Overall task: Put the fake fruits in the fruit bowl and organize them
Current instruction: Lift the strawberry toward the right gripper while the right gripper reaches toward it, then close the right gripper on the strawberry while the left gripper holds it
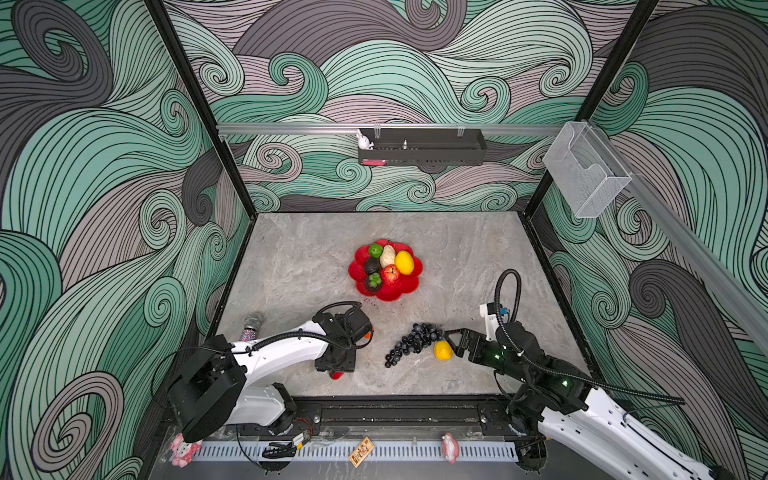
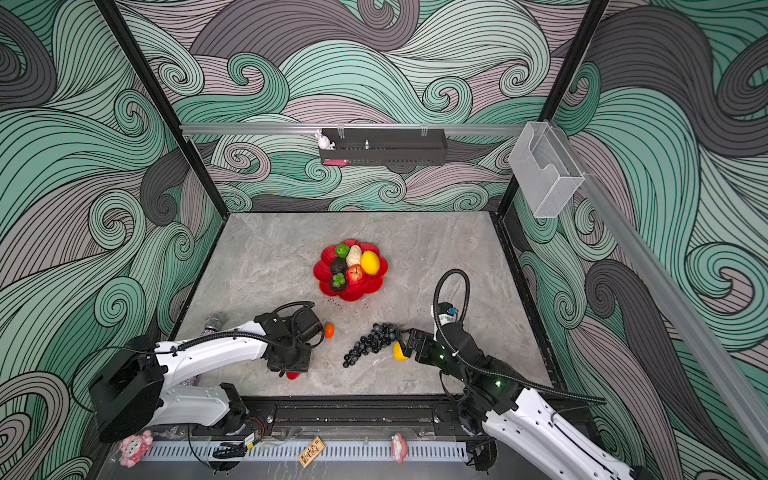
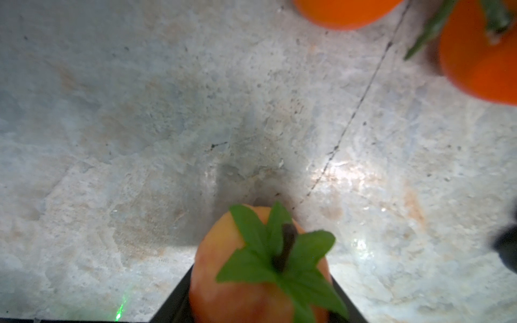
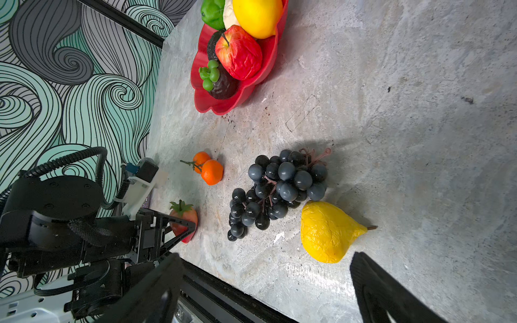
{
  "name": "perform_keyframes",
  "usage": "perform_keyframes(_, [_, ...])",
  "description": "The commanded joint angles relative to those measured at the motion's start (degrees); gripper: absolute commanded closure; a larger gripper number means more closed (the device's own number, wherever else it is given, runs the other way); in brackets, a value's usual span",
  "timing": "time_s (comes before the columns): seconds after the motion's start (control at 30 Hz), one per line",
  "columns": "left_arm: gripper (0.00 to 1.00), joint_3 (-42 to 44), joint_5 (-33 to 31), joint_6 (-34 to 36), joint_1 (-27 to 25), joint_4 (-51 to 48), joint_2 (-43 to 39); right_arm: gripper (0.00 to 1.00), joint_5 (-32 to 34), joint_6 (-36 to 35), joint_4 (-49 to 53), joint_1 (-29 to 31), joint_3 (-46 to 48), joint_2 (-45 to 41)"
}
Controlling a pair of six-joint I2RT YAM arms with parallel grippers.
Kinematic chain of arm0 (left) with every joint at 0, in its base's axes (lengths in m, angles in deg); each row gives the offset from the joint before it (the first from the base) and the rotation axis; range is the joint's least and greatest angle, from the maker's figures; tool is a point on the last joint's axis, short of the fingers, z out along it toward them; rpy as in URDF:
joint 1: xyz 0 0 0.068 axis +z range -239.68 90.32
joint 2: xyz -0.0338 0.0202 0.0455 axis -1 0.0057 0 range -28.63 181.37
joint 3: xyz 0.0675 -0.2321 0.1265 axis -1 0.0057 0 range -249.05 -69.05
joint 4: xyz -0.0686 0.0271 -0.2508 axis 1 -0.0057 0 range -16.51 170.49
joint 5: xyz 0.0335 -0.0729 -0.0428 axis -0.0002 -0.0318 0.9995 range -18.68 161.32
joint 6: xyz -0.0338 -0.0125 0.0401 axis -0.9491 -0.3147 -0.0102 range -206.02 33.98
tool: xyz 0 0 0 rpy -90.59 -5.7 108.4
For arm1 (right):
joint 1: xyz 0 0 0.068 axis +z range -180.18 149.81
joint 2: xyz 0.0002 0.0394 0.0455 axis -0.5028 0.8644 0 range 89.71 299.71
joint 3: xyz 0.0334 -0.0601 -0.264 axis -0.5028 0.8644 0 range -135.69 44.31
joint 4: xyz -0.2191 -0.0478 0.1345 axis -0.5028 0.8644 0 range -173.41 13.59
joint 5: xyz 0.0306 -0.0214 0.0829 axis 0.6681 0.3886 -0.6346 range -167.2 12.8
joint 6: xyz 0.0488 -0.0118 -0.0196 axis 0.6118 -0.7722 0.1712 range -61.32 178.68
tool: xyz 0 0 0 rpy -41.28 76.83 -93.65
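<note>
The red scalloped fruit bowl (image 1: 409, 289) (image 2: 370, 287) (image 4: 212, 105) holds a lemon, an apple, a green bell pepper, a cream pear, an avocado and a mangosteen. On the table in front of it lie a black grape bunch (image 1: 411, 343) (image 4: 279, 190), a yellow pear-shaped fruit (image 1: 443, 350) (image 4: 327, 232) and two tiny oranges (image 2: 329, 330) (image 4: 208, 169). My left gripper (image 3: 260, 293) points down near the front edge. Its fingers press both sides of a red leafy-topped fruit (image 3: 251, 279) (image 4: 183, 221) that rests on the table. My right gripper (image 4: 265, 260) (image 1: 452, 343) stands open well above the table, holding nothing.
A glittery microphone (image 1: 251, 326) lies at the table's left edge behind my left arm. A black shelf (image 1: 422, 147) and a clear box (image 1: 586, 174) hang on the walls. A black rail (image 1: 395, 411) borders the front, with pink toys (image 1: 185, 451) beyond it.
</note>
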Motion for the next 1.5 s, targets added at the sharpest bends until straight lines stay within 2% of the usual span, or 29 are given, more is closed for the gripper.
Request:
perform_keyframes(0.0, [0.49,-1.59,-1.22,1.57,-0.92,1.88,-2.22,0.06,0.11,-0.28,0.71,-0.32,0.31,-0.62])
perform_keyframes(0.17, [0.51,-2.60,-2.58,8.22,-3.03,7.17,-9.40,0.06,-1.11,-1.01,0.53,-0.32,-1.35,0.02])
perform_keyframes(0.23, [0.52,-2.89,-2.49,12.87,-3.73,11.38,-12.21,0.07,-2.44,-1.66,-0.03,-0.33,-2.53,0.91])
perform_keyframes(0.37, [0.54,-3.62,-0.75,22.11,-4.51,20.05,-14.83,0.14,-6.57,-2.94,-2.42,-0.30,-4.95,3.24])
perform_keyframes(0.47, [0.55,-5.38,1.96,28.35,-4.56,24.26,-13.58,0.20,-9.28,-3.50,-3.53,-0.23,-6.93,5.10])
perform_keyframes(0.7, [0.55,-10.96,8.36,36.94,-4.73,28.25,-6.79,0.36,-12.70,-4.49,-6.65,0.03,-10.18,8.18])
perform_keyframes(1.1, [0.57,-17.02,15.98,40.43,-6.12,28.04,2.39,0.54,-11.92,-5.64,-9.73,2.18,-12.98,12.76])
perform_keyframes(1.3, [0.56,-18.25,17.53,40.89,-7.76,27.36,4.48,0.65,-11.99,-4.95,-11.23,2.77,-12.64,15.10])
perform_keyframes(1.47, [0.56,-18.62,18.80,41.14,-8.64,27.07,5.00,0.70,-12.10,-4.55,-12.12,3.35,-12.39,16.91])
